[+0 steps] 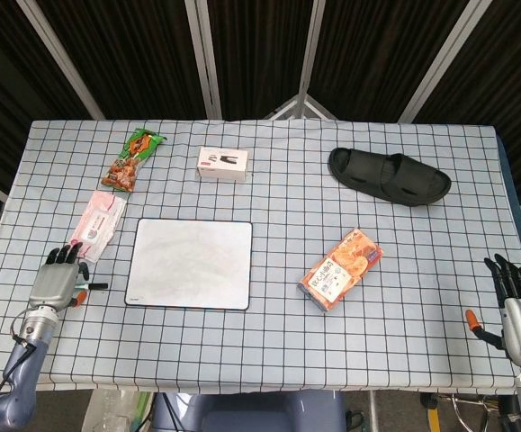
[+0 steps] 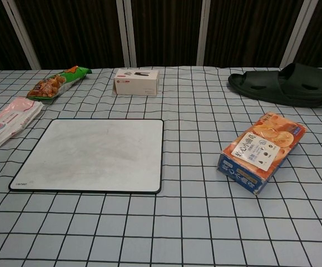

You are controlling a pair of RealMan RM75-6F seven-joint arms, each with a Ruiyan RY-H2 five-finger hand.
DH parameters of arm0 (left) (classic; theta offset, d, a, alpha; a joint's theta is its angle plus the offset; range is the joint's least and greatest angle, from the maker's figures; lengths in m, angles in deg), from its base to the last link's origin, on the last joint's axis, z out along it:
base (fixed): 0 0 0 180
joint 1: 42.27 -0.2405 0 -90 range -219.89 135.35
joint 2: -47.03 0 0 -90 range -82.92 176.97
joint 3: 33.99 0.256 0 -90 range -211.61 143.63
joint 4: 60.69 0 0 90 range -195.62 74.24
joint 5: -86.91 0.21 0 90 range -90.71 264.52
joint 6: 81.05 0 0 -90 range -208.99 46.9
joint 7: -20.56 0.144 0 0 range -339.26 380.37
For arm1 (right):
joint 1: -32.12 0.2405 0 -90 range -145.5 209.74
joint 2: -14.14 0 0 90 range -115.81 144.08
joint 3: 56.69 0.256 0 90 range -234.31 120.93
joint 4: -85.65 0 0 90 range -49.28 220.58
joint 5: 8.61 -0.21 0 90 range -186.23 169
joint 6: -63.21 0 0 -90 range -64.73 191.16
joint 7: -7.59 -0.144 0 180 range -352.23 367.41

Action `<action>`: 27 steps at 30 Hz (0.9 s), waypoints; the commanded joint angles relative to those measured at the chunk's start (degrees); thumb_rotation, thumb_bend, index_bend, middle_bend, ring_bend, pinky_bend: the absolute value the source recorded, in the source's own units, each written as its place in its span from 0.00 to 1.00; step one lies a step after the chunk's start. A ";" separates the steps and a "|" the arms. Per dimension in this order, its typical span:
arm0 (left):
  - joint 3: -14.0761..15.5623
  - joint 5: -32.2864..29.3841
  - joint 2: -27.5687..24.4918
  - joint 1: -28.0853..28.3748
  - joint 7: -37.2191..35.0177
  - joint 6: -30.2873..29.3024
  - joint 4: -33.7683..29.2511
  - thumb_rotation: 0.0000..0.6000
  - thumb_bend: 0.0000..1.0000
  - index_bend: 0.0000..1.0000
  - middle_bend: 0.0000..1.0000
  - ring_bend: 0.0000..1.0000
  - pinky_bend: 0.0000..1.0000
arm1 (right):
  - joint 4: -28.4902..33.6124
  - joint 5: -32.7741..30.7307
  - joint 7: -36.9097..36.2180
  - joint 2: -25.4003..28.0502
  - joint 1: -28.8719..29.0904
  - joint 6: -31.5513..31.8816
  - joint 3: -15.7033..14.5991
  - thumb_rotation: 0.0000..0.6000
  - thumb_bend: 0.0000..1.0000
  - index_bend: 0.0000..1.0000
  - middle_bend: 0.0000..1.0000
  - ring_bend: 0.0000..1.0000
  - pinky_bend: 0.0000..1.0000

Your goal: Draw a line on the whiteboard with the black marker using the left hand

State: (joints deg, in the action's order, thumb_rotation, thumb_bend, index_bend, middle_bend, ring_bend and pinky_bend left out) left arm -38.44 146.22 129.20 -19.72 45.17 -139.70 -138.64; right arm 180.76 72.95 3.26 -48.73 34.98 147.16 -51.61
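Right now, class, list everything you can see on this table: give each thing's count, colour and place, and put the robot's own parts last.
whiteboard: 1, white with dark rim, near-left centre, no line on it
black marker: 1, black, left of the whiteboard, under the left hand's fingers
wipes pack: 1, pink, beyond the marker
snack bag: 1, green and orange, far left
small box: 1, white, far centre
slipper: 1, black, far right
biscuit box: 1, orange and blue, right of the whiteboard
tablecloth: 1, white with black grid
left hand: 1, grey, over the marker, grip unclear
right hand: 1, grey and black, near-right edge, empty
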 commanded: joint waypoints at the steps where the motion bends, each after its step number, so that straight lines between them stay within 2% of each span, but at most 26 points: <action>1: 0.20 -0.02 0.15 0.03 0.10 0.11 0.21 1.00 0.44 0.48 0.00 0.00 0.00 | 0.01 -0.07 -0.02 0.01 -0.01 -0.02 0.02 1.00 0.34 0.00 0.00 0.00 0.00; 6: 0.32 -0.15 0.41 0.04 0.04 0.20 0.71 1.00 0.45 0.49 0.00 0.00 0.00 | 0.07 -0.18 -0.02 0.04 -0.08 -0.06 -0.01 1.00 0.34 0.00 0.00 0.00 0.00; 12: 0.43 -0.23 0.95 0.16 0.05 0.32 1.40 1.00 0.56 0.57 0.00 0.00 0.00 | 0.06 -0.19 -0.12 0.08 -0.23 0.13 0.00 1.00 0.34 0.00 0.00 0.00 0.00; 17: -0.01 0.11 1.20 0.11 -0.92 -0.37 1.17 1.00 0.58 0.60 0.00 0.00 0.00 | -0.09 -0.10 -0.16 0.09 -0.33 0.25 -0.05 1.00 0.34 0.00 0.00 0.00 0.00; 20: -1.83 1.47 0.71 -0.15 -4.51 -2.53 -1.32 1.00 0.59 0.61 0.00 0.00 0.00 | -0.15 -0.09 -0.29 0.12 -0.37 0.38 0.03 1.00 0.34 0.00 0.00 0.00 0.00; 27: -9.44 5.09 -2.15 -0.76 -17.20 -9.52 -12.34 1.00 0.59 0.66 0.05 0.00 0.01 | -0.29 0.06 -0.47 0.02 -0.39 0.57 0.11 1.00 0.34 0.00 0.00 0.00 0.00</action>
State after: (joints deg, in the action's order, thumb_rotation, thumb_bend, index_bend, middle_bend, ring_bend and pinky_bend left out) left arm -44.29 149.54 128.54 -20.19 32.53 -146.02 -146.48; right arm 180.50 72.95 2.81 -48.67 34.58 147.65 -51.55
